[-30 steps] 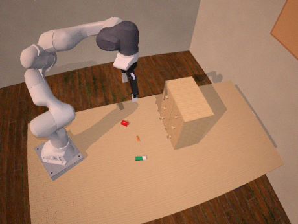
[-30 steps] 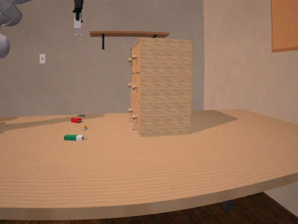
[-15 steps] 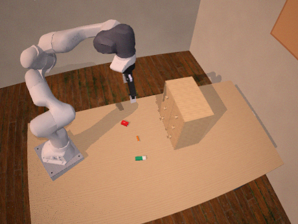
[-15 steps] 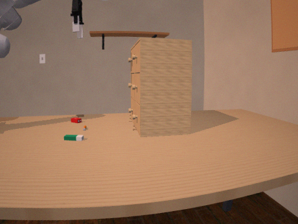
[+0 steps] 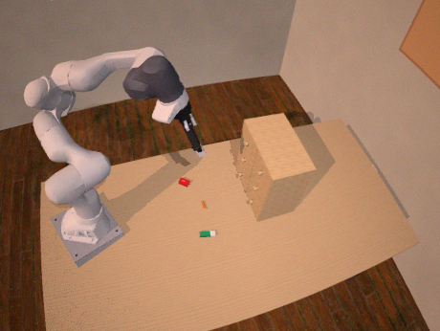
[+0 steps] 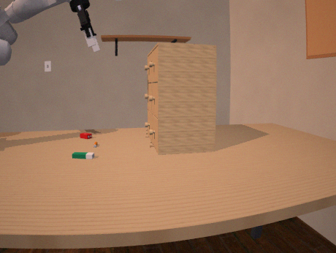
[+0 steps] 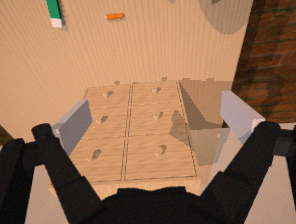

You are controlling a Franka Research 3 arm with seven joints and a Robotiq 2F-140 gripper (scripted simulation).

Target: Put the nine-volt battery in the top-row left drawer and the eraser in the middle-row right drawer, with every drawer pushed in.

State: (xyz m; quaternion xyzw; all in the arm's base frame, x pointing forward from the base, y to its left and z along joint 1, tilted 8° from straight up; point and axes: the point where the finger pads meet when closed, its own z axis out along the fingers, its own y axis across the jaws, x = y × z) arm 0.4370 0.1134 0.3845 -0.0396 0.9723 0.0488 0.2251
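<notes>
The small wooden chest (image 5: 275, 163) stands upright on the table, its six knobbed drawers facing the arm. All the drawers look pushed in, as the wrist view shows (image 7: 135, 132). The red nine-volt battery (image 5: 185, 182) lies on the table in front of the chest. The green and white eraser (image 5: 208, 233) lies farther toward the table's front and also shows in the wrist view (image 7: 55, 12). My gripper (image 5: 200, 152) (image 6: 92, 42) hangs in the air at about the height of the chest's top, some way in front of the drawers. It is open and empty, and its fingers frame the chest's front.
A small orange thing (image 5: 204, 205) lies between the battery and the eraser. The robot's base (image 5: 86, 230) is bolted at the table's left. A wall shelf (image 6: 146, 37) hangs behind the chest. The wall stands close behind the chest's far side.
</notes>
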